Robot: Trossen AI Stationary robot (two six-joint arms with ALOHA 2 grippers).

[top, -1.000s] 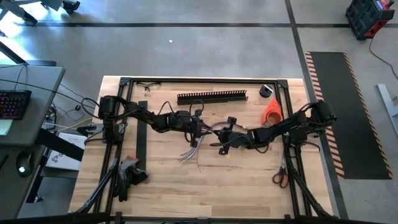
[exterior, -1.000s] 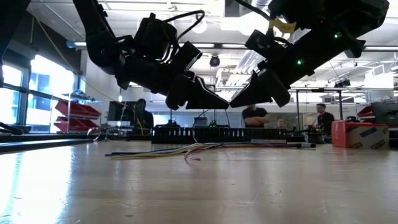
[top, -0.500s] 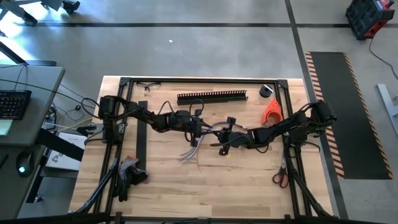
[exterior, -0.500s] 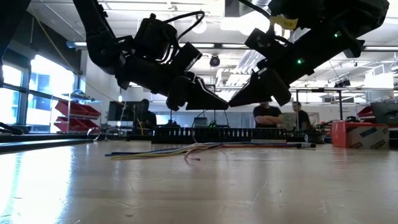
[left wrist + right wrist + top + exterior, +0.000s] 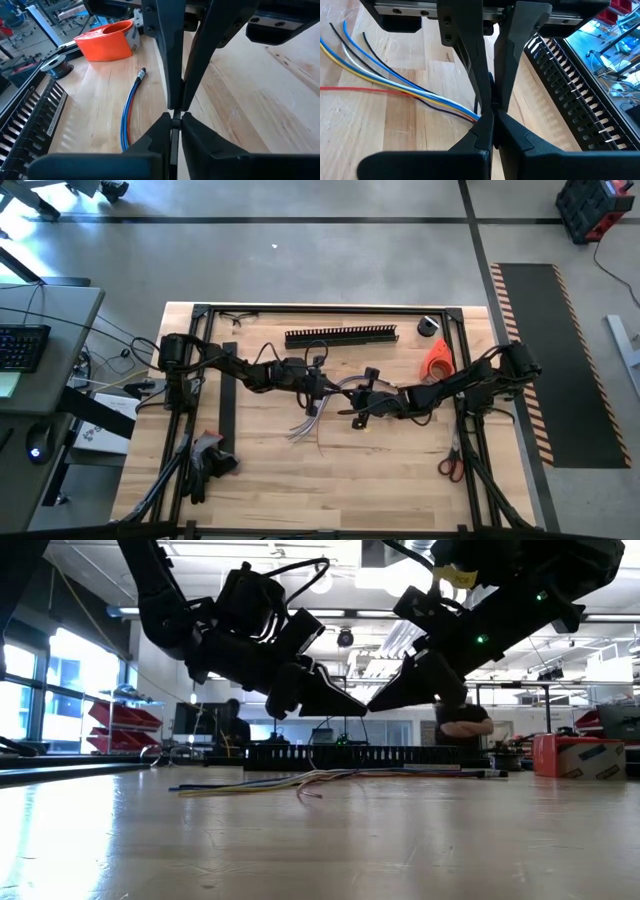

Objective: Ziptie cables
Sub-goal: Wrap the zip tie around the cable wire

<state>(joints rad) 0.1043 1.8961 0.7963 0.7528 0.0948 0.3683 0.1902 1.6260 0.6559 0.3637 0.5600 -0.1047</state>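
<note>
My two grippers meet tip to tip above the middle of the table, clear of the wood: my left gripper [image 5: 354, 707] [image 5: 175, 120] comes from the left, my right gripper [image 5: 379, 705] [image 5: 492, 122] from the right. Both are shut on a thin dark zip tie [image 5: 175, 114] that shows only as a sliver between the tips. The cables [image 5: 308, 420] [image 5: 290, 780] [image 5: 395, 82], a loose bunch of thin coloured wires, lie flat on the table below and to the left of the grippers. No gripper touches them. My left gripper pinches the zip tie [image 5: 175, 115] between its two fingertips, slanting down from the table's left. Which part of the tie it has, the fingers hide. The tie is clear of the table. My right gripper pinches the same thin strip [image 5: 492, 106] between its fingertips, slanting down from the table's right, facing the left gripper's fingers. The fingers cover the place of contact, so the part held cannot be told.
A long black slotted strip [image 5: 342, 336] lies along the far edge, and another black strip [image 5: 228, 395] lies at the left. At the far right are an orange tape dispenser [image 5: 437, 360] and a small roll [image 5: 430, 326]. A blue cable [image 5: 131, 107] lies near them. Scissors [image 5: 449, 467] lie at the near right.
Both arms have kept still. A person in the room behind the table has walked toward the right.
</note>
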